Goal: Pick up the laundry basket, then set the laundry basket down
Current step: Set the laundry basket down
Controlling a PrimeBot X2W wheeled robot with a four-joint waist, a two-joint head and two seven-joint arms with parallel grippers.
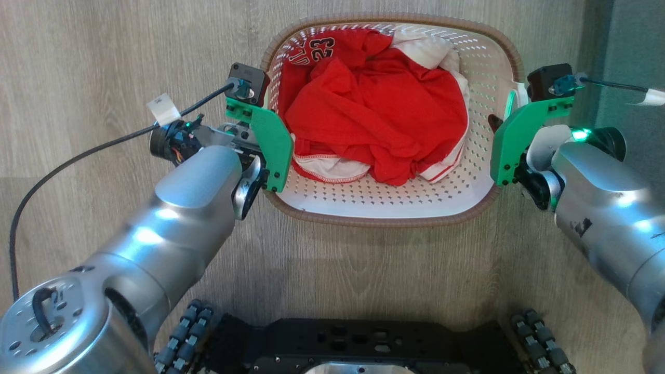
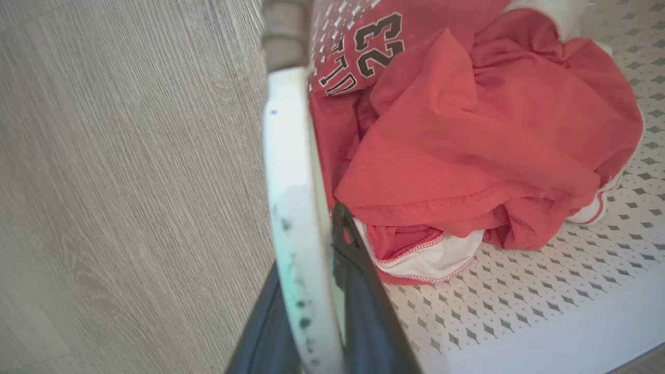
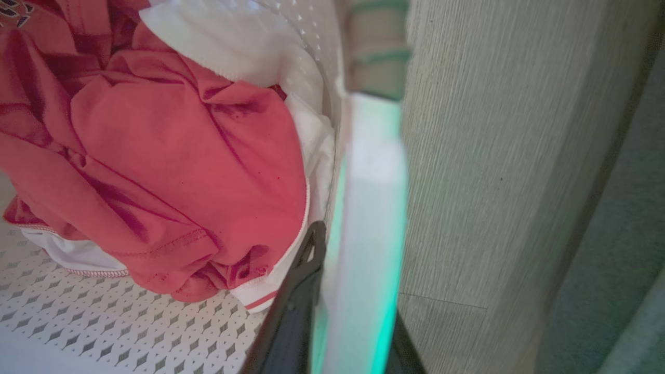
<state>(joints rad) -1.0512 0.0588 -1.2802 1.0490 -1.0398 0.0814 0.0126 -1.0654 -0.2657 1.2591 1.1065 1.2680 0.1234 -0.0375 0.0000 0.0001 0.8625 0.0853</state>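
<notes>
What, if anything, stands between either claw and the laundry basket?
Nothing visible: the left claw and right claw each grip a white side handle of the cream-white perforated plastic laundry basket.

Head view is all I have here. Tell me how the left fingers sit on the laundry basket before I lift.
Observer: In the left wrist view the left fingers straddle the white left handle of the laundry basket, one finger inside the wall and one outside.
Operator: Now report the right side.
Observer: In the right wrist view the right fingers straddle the right handle the same way, one on each side.
Operator: Check the clothes near the inner fingers.
Observer: On the left, the inner fingertip sits right at the edge of the red clothes. Whether any cloth is pinched, I cannot tell.
</notes>
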